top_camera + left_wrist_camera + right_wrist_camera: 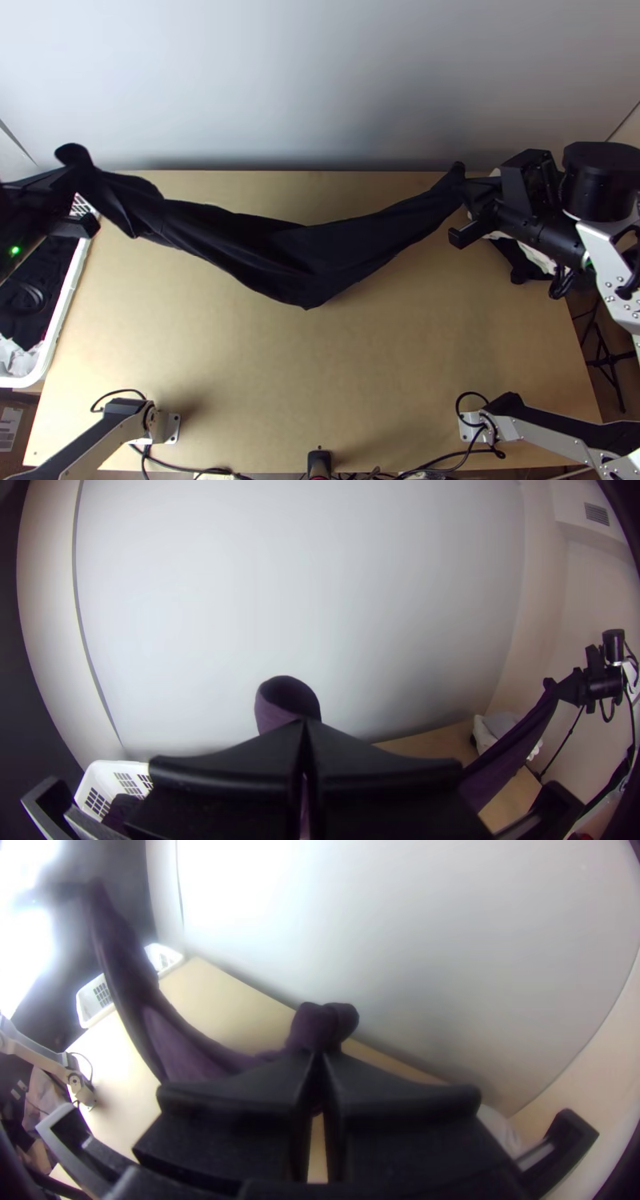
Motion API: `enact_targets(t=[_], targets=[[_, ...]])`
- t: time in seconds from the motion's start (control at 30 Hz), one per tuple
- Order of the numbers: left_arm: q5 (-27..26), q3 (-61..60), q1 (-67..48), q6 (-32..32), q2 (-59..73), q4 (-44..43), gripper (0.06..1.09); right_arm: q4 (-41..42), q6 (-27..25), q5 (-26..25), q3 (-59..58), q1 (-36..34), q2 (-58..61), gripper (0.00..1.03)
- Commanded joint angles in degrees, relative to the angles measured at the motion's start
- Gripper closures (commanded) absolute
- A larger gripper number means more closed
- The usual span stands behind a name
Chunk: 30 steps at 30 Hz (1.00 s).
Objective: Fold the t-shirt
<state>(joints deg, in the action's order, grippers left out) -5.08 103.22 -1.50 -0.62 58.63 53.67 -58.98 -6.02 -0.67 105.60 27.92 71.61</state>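
Note:
Between the two grippers the dark t-shirt point(308, 260) hangs bunched in a long sagging band above the table. At the top view's left, my left gripper point(68, 178) holds one end; in the left wrist view the left gripper point(305, 730) is shut, with a loop of the t-shirt point(280, 707) sticking up beyond its tips. My right gripper point(472, 186) has the other end at the right. In the right wrist view, the right gripper point(320, 1060) is shut on the t-shirt point(320, 1025), a small knob of cloth past its tips. The collar and sleeves cannot be made out.
A white basket point(60, 308) with dark and white cloth stands at the table's left edge. White and dark cloth point(524, 260) lies beyond the table's right side, under the right arm. Bare wood of the table point(320, 376) shows below the t-shirt. A pale wall rises behind.

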Motion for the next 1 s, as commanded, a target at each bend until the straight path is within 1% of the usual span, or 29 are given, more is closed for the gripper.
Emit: enact_targets(t=[0.0,0.1,0.23,0.3,0.47,0.7,0.8,0.83,0.97], targets=[[-0.1,-2.1,0.9,-0.1,-3.3,1.8,1.05,-0.7,0.3,-0.4,-0.9,0.5,0.5,1.00],[-0.2,-5.7,0.7,-0.1,-4.9,1.7,1.05,0.7,0.2,-0.2,-4.9,0.6,0.6,1.00],[-0.3,-12.1,0.6,-0.1,-7.2,0.0,1.05,5.6,0.7,3.7,-12.1,0.9,1.0,1.00],[-0.3,-15.1,0.6,-0.1,-7.8,-1.3,1.05,9.1,0.9,5.0,-16.0,0.9,1.8,1.00],[-0.3,-20.3,0.6,-0.3,-7.6,-5.3,1.05,19.8,0.6,5.1,-23.0,-0.7,6.6,1.00],[-0.2,-26.4,0.7,-0.3,-5.5,-12.5,1.05,32.9,0.9,5.2,-24.9,-5.9,16.7,1.00],[-0.2,-28.6,0.7,-0.3,-4.6,-15.3,1.05,38.4,1.1,5.2,-24.8,-6.7,19.5,1.00],[-0.2,-29.1,0.6,-0.2,-4.3,-16.1,1.05,40.0,2.0,5.1,-24.7,-6.8,20.3,1.00],[-0.3,-31.6,0.4,-0.2,-3.8,-18.2,1.05,41.2,4.1,5.1,-23.9,-6.1,23.3,1.00]])
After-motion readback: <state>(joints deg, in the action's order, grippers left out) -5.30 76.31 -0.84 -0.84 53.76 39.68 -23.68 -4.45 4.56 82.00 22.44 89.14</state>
